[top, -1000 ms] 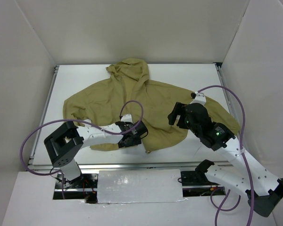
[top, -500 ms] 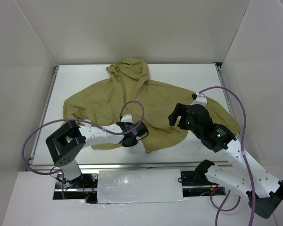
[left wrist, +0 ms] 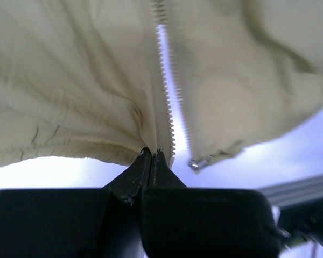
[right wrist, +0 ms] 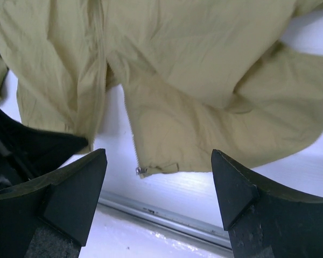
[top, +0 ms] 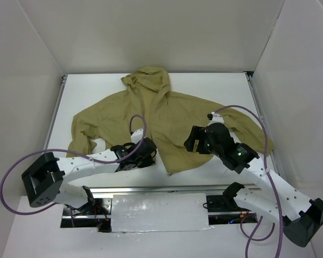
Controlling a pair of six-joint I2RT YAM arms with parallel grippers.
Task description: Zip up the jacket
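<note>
The left tool (left wrist: 151, 155) has just pinched shut on the bottom edge of the jacket (top: 169, 115) by the zip (left wrist: 164, 102), so zipping can start; the right tool (right wrist: 157, 161) waits wide open.

Jacket (top: 167, 115): soft matt olive-tan cloth, finely creased; zipper (left wrist: 160, 107) with pale matt teeth, pull (right wrist: 141, 171) of shiny metal. Fingers (right wrist: 70, 193): matt black plastic, faintly grainy. Worktop (top: 97, 91): smooth white, slight sheen. Edge rail (right wrist: 167, 215): dull grey metal.
</note>
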